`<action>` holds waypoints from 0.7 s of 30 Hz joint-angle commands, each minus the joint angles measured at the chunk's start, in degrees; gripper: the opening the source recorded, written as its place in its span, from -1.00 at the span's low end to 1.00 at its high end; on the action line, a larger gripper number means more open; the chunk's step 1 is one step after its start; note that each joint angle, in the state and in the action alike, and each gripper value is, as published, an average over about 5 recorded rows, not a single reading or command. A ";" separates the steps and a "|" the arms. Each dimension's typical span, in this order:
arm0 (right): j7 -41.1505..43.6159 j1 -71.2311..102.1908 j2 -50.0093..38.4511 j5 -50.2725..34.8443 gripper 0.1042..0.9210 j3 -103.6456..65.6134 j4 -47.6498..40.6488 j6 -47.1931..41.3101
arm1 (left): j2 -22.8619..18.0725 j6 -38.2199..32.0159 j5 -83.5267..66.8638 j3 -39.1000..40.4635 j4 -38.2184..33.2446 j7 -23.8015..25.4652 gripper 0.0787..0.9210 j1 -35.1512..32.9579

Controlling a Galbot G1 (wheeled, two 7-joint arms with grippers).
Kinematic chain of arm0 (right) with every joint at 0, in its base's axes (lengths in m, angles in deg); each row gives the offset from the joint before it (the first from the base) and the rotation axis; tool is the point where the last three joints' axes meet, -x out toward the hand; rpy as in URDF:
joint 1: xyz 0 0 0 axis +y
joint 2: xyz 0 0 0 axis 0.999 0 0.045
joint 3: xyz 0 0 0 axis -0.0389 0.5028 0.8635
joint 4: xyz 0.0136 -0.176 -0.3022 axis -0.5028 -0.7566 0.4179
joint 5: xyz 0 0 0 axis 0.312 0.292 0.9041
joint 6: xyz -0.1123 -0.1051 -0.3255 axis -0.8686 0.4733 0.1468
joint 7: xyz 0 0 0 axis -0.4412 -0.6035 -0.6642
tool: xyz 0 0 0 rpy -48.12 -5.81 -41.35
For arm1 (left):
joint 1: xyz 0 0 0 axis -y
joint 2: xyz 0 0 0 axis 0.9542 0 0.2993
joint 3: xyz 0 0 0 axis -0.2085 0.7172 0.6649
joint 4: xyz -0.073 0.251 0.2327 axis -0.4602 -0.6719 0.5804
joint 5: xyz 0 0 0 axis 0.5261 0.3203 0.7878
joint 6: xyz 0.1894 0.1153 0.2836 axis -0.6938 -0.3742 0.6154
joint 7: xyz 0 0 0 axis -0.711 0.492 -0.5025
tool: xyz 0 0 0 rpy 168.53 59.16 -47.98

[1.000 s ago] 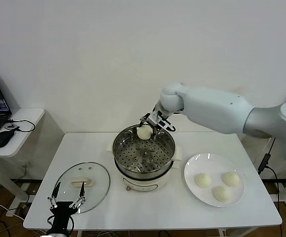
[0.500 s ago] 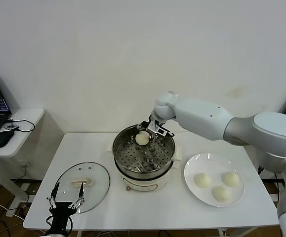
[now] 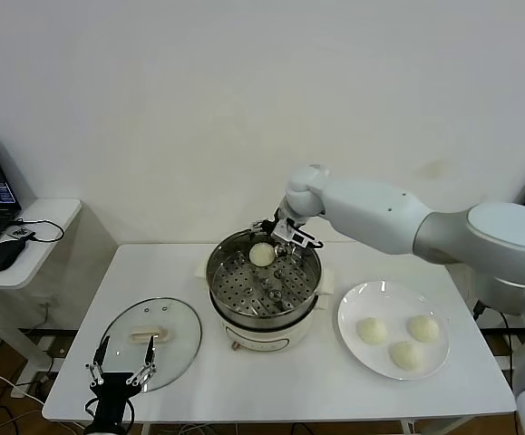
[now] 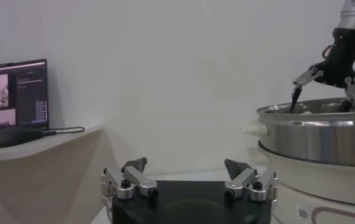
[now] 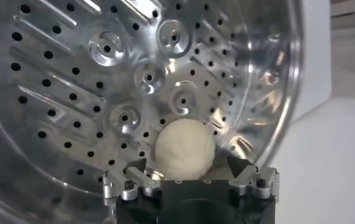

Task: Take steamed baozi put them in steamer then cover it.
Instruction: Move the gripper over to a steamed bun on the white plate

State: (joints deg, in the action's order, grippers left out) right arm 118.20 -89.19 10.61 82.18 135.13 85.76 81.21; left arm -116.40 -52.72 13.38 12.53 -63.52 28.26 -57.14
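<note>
The right claw (image 3: 281, 243) is hanging over the far side of the steamer (image 3: 264, 284), and its fingers are standing apart with nothing between them. One baozi (image 3: 261, 255) is lying on the holed floor of the steamer, just under this claw and near the far wall. In the right wrist view the same bun (image 5: 185, 148) is resting free on the metal, and the fingers (image 5: 124, 184) are not touching it. It seems the bun is placed at the far side so that room is remaining in the steamer for the others.

Three more baozi (image 3: 398, 339) are waiting on the plate (image 3: 354, 311), which is sitting on the counter (image 3: 280, 385) just beside the steamer, on its right. This side is within easy reach of the right arm.

The cover (image 3: 150, 341) is lying flat on the counter to the left of the steamer, handle up, so the basket is staying open for loading. The left claw (image 3: 121, 377) is idling just in front of the cover, fingers spread and empty, probably ready to lift it later.
</note>
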 commanded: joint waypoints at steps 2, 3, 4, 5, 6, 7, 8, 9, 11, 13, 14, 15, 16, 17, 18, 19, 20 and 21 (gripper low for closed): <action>5.01 -11.72 -14.71 -19.42 0.76 2.06 20.15 -27.97 | 0.46 0.05 -0.02 -0.39 -0.20 0.04 0.77 -0.01; 5.15 -12.34 -17.22 -19.91 0.76 2.17 22.43 -31.44 | 0.54 0.07 -0.05 -0.52 -0.29 0.00 0.77 -0.01; 5.13 -12.73 -19.04 -20.29 0.76 2.27 24.16 -33.78 | 0.63 0.09 -0.10 -0.66 -0.38 -0.04 0.77 -0.02; 5.18 -13.11 -21.31 -20.78 0.76 2.44 26.14 -36.23 | 0.74 0.11 -0.14 -0.79 -0.51 -0.08 0.77 -0.03; 5.26 -13.43 -23.75 -21.24 0.76 2.61 28.12 -38.34 | 0.86 0.14 -0.19 -0.91 -0.65 -0.09 0.77 -0.05; 5.38 -13.63 -26.09 -21.49 0.76 2.79 29.78 -40.10 | 0.95 0.18 -0.20 -0.98 -0.81 -0.06 0.77 -0.07; 5.56 -13.74 -28.81 -21.53 0.76 3.00 31.41 -41.48 | 1.06 0.23 -0.19 -0.98 -0.96 0.00 0.77 -0.07; 5.77 -13.82 -32.04 -21.46 0.76 3.25 33.25 -42.92 | 1.20 0.29 -0.15 -0.94 -1.11 0.06 0.77 -0.06; 6.16 -13.43 -37.57 -20.18 0.76 3.62 35.74 -43.89 | 1.46 0.38 -0.03 -0.78 -1.25 0.17 0.77 0.02; 6.68 -12.39 -42.10 -17.84 0.76 3.82 37.38 -43.61 | 1.69 0.44 0.09 -0.58 -1.20 0.23 0.77 0.17; 6.93 -11.48 -43.93 -16.44 0.76 3.67 37.87 -43.22 | 1.74 0.47 0.14 -0.47 -1.14 0.24 0.77 0.26; 7.18 -10.33 -45.52 -15.04 0.76 3.33 38.24 -42.68 | 1.77 0.50 0.19 -0.37 -1.08 0.26 0.77 0.34; 7.35 -8.97 -46.88 -13.71 0.76 2.80 38.50 -42.14 | 1.78 0.54 0.24 -0.27 -1.05 0.28 0.77 0.41; 7.47 -7.30 -48.25 -12.40 0.76 1.95 38.74 -41.59 | 1.78 0.58 0.30 -0.19 -1.04 0.30 0.77 0.46; 7.55 -5.25 -49.37 -11.31 0.76 0.81 38.95 -41.12 | 1.78 0.62 0.36 -0.12 -1.05 0.32 0.77 0.48; 7.59 -2.93 -50.37 -10.24 0.76 -0.52 39.11 -40.66 | 1.77 0.66 0.41 -0.07 -1.07 0.34 0.77 0.49; 7.58 -0.08 -51.32 -9.09 0.76 -2.33 39.21 -40.22 | 1.76 0.69 0.46 -0.05 -1.08 0.36 0.77 0.50; 7.57 3.31 -52.18 -7.81 0.76 -4.43 39.18 -39.72 | 1.73 0.73 0.51 -0.03 -1.07 0.37 0.77 0.53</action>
State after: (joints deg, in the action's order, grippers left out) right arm 124.46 -95.15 -26.30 70.02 135.96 117.30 46.56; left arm -114.76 -52.12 13.76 12.42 -64.53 28.58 -56.65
